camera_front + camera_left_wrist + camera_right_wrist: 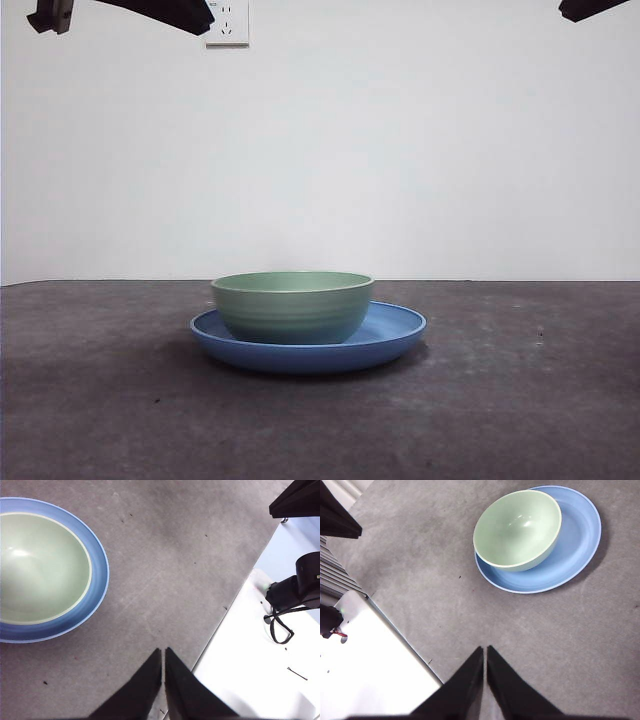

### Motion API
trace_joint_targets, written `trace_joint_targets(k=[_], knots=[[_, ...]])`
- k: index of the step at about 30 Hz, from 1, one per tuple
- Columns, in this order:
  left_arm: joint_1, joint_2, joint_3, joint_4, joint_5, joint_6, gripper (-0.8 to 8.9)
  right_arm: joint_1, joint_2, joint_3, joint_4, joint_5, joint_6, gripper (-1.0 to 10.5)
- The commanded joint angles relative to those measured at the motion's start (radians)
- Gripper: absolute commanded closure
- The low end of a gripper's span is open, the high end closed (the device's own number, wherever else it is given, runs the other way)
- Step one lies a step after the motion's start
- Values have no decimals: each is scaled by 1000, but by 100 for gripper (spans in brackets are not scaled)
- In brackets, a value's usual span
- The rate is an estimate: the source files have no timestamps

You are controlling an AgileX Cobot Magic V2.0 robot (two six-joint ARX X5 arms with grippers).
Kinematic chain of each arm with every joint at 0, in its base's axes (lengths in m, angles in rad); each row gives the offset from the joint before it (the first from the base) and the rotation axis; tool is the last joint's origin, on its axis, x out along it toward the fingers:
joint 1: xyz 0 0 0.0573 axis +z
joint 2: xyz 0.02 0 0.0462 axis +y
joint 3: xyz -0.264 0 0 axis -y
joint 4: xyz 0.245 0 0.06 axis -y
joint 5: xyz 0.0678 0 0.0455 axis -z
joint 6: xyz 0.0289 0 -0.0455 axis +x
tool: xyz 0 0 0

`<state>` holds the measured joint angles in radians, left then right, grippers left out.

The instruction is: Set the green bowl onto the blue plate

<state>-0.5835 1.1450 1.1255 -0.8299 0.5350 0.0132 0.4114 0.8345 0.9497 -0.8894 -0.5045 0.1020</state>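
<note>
Green bowl (292,306) sits upright on the blue plate (395,335), off-centre toward one side of its rim, on the grey tabletop (520,400). Both arms hang high above the table: left gripper (163,652) and right gripper (485,650) each with jaws pressed together, holding nothing.

Green bowl (517,530) sits off-centre on blue plate (570,550).

Bowl (292,307) sits on plate (400,335), off-centre.
</note>
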Motion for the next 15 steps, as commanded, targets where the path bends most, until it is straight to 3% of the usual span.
trace_joint_targets(k=[1,12,15], knots=[[-6,4,10,9,9,9,805,6,6,21,6,-3,-10,940],[3,-41,10,23,5,28,805,5,6,21,6,-3,-10,940],[47,-108,8,112,-69,65,805,5,7,21,6,-3,-10,940]])
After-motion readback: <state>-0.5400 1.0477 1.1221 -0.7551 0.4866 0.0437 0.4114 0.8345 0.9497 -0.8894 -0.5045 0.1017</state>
